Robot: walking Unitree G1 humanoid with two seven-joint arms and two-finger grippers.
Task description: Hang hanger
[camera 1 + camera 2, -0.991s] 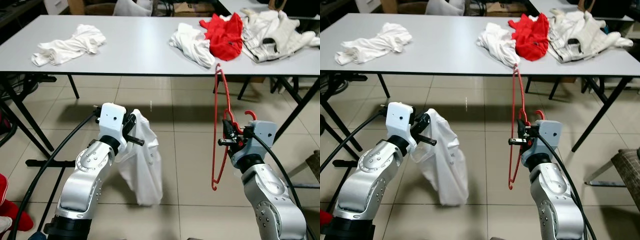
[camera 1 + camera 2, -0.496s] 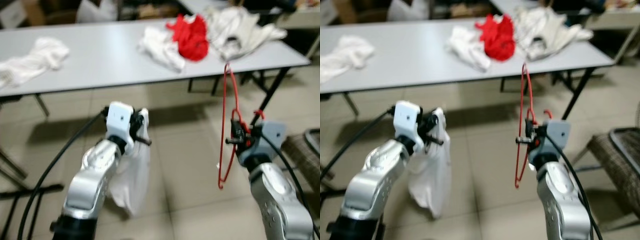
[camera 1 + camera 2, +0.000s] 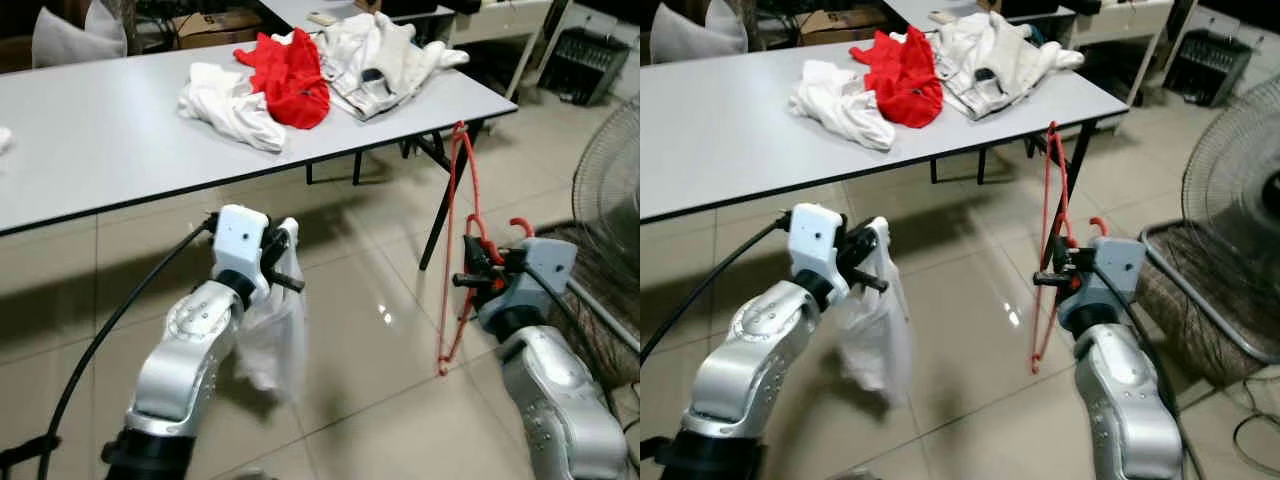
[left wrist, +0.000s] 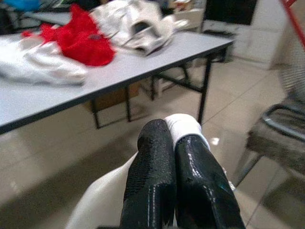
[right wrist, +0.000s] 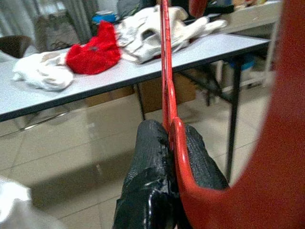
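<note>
Currently the right tool (image 3: 468, 272) is clamping the red hanger (image 3: 455, 250), carrying it upright over the tiled floor (image 3: 370, 300), beside the bench (image 3: 120, 130). Left tool (image 3: 282, 258) is pinching a white garment (image 3: 270, 330), which is dangling. Nothing is hung yet; no rail visible. Judging by that, finding a rail and hooking the hanger on remain.

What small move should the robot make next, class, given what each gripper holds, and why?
Probably bring the two grippers together. The right gripper is shut on the red hanger, held upright, while the left gripper is shut on the white garment, which hangs loose toward the floor. The two are apart, so the hanger cannot yet enter the garment.
</note>
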